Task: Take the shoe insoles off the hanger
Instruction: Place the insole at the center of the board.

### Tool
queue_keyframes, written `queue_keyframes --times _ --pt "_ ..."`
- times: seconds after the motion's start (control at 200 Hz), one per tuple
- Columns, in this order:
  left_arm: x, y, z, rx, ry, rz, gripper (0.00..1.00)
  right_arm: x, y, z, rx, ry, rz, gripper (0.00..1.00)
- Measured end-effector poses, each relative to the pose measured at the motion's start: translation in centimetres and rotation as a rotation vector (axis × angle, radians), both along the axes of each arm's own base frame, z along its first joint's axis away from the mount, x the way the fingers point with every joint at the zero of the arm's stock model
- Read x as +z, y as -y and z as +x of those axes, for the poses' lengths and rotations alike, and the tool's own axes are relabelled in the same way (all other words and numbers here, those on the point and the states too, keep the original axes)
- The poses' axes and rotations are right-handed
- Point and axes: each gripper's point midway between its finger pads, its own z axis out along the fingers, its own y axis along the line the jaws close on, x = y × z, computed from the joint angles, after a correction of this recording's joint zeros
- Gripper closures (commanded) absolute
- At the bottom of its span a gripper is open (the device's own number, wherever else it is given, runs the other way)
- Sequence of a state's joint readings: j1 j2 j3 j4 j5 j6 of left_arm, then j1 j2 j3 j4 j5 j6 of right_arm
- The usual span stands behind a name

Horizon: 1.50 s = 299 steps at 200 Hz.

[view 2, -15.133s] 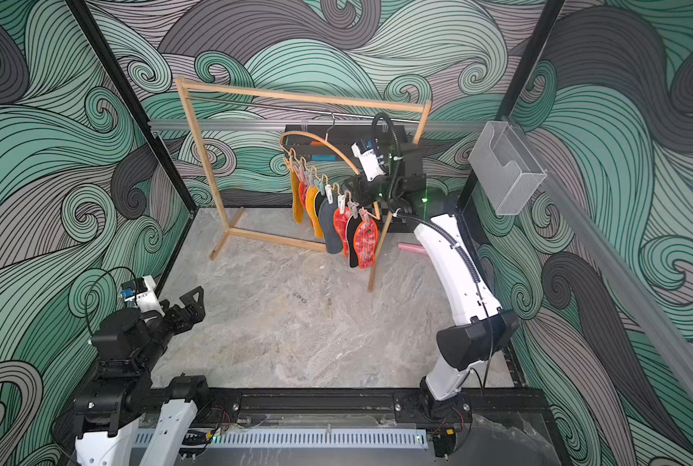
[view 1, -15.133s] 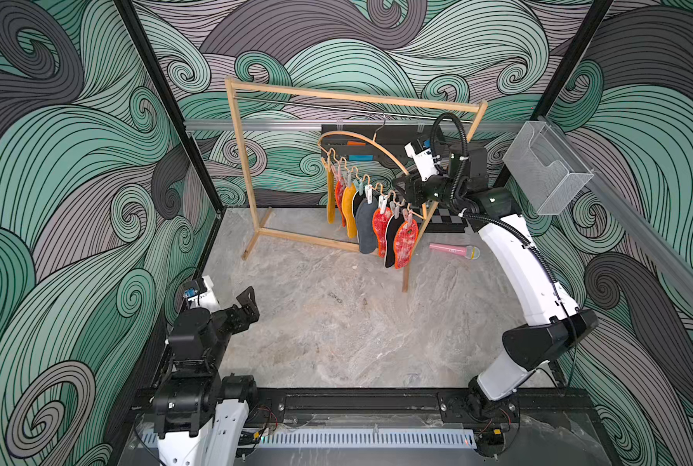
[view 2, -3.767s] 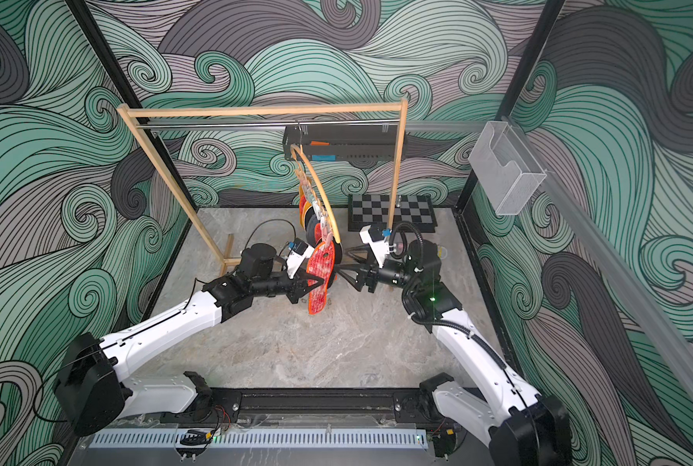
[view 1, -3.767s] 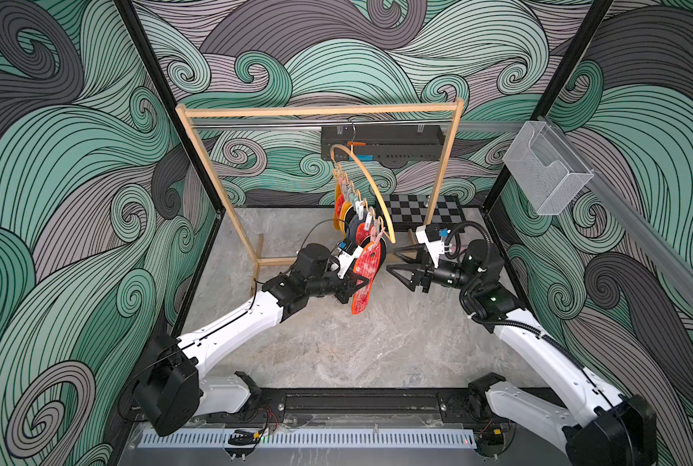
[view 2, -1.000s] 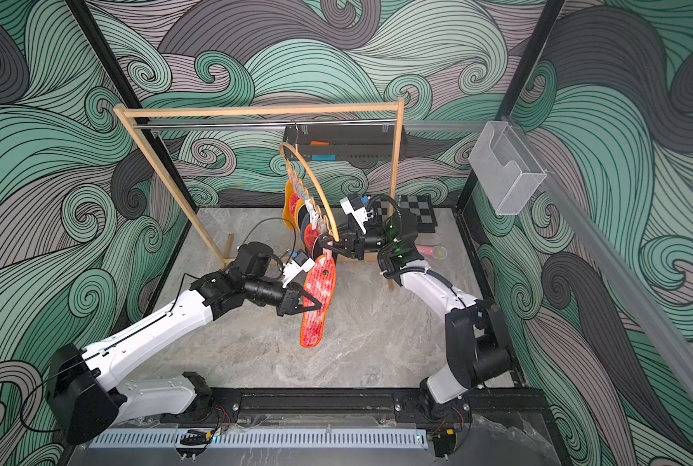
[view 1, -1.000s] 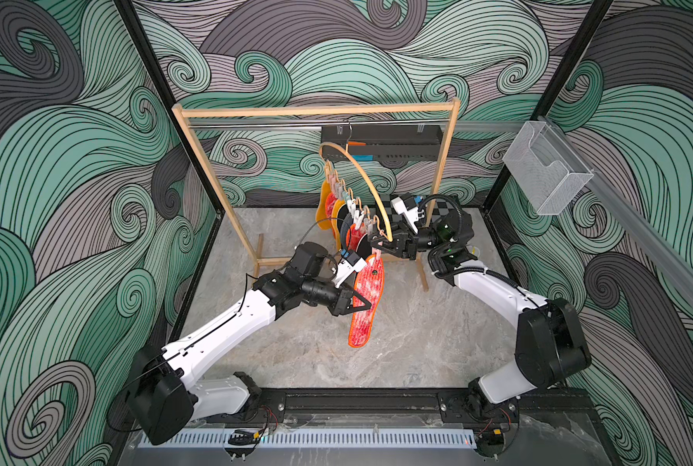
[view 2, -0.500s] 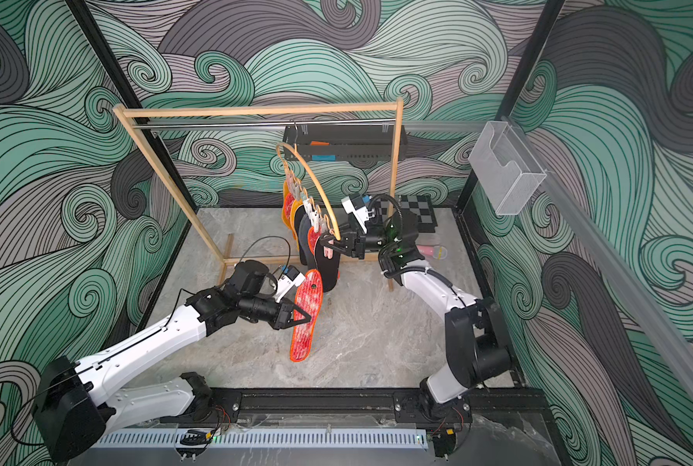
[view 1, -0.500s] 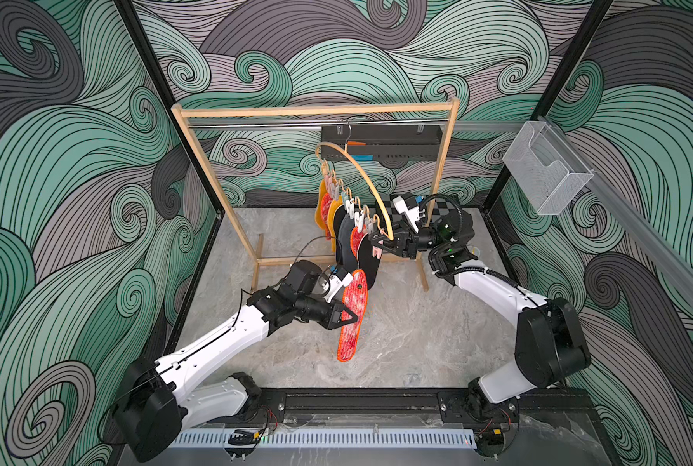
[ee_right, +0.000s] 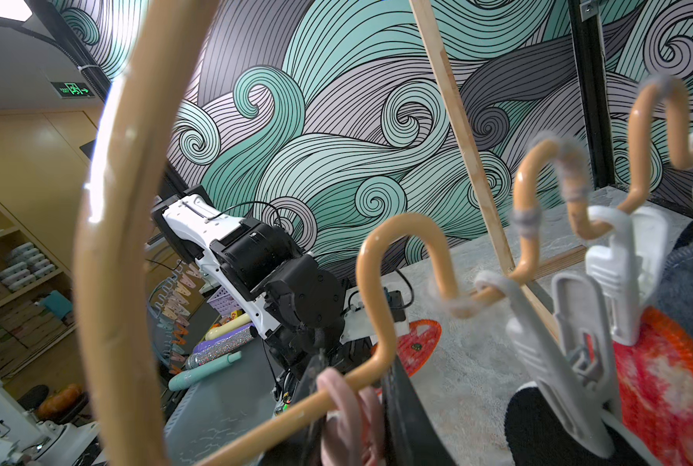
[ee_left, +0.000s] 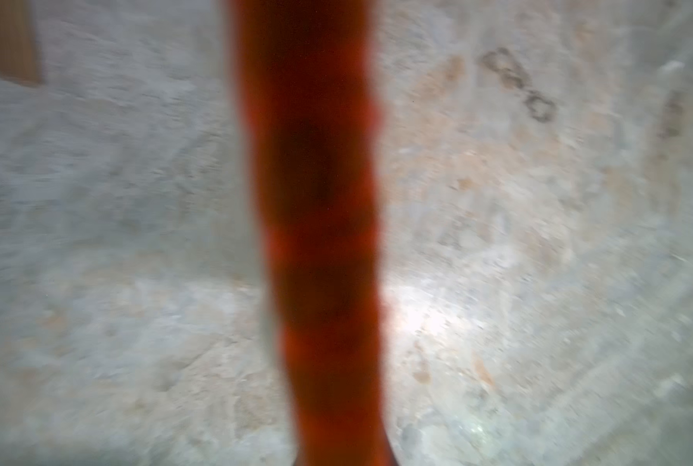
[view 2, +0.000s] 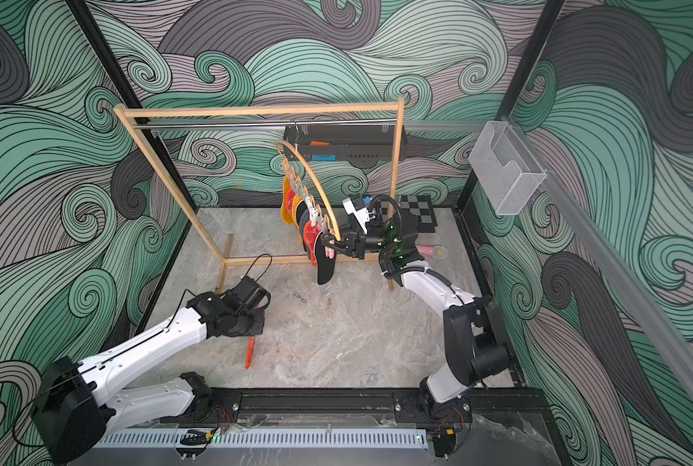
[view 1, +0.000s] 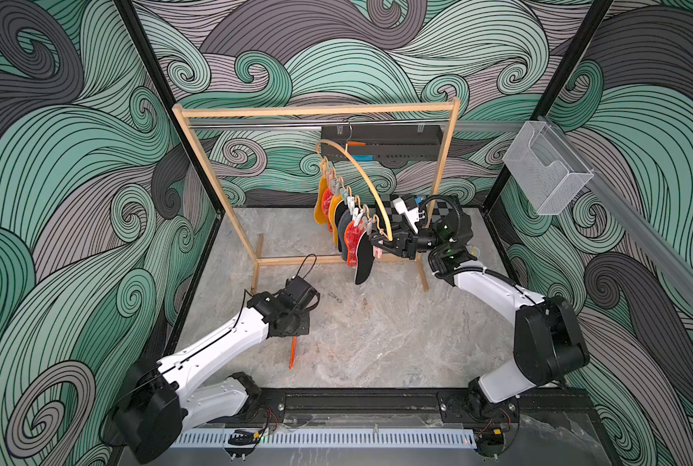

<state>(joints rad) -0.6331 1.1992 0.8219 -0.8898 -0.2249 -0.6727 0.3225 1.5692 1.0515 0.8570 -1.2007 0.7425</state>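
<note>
Hanger (view 1: 367, 181) suspended by its metal hook from the top rail of the rack frame (view 1: 316, 109), one end turned toward the right arm. Right claw (view 1: 378, 243) closed together on that end of the hanger, at the junction of bow and wavy lower bar. Pink peg (view 1: 377, 253) hanging free just below the clamped end. Shoe insoles (view 1: 338, 218) pegged in a close row beneath the hanger's wavy bar: mustard yellow at the end farthest from the clamped end, red-white mottled and dark grey between, black insole (view 1: 363, 264) nearest the clamped end and lowest of the row. Left claw (view 1: 295, 335) well apart from the hanger, in front of it and low over the surface (view 1: 377, 343). Fingers hidden beneath the wrist in both top views; clamped on one red-white mottled insole (view 1: 293, 354). Insole off the hanger, seen edge-on, hanging downward, tip close to the surface; contact with the surface not determinable. In the left wrist view, a blurred red band against the marbled surface, with a piece of the wooden rack at the top left corner.
</note>
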Motion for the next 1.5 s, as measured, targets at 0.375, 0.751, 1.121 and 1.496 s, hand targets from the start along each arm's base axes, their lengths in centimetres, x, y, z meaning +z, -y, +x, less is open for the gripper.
queue_keyframes --times 0.375,0.751,1.121,1.496 --pt "-3.5 -7.7 1.2 0.186 -0.302 0.427 1.00 -0.2 0.4 0.3 -0.015 -0.006 0.000 1.00" --pt "-4.8 -11.3 0.8 0.256 -0.432 0.537 0.89 -0.7 0.5 0.6 -0.035 -0.023 0.000 1.00" --pt "-5.9 -11.7 0.2 0.234 -0.514 0.571 0.50 -0.2 0.7 0.1 -0.033 -0.028 0.004 1.00" --pt "-1.6 -7.5 1.8 0.138 -0.257 0.396 0.49 -0.5 0.7 0.0 -0.034 -0.036 0.002 1.00"
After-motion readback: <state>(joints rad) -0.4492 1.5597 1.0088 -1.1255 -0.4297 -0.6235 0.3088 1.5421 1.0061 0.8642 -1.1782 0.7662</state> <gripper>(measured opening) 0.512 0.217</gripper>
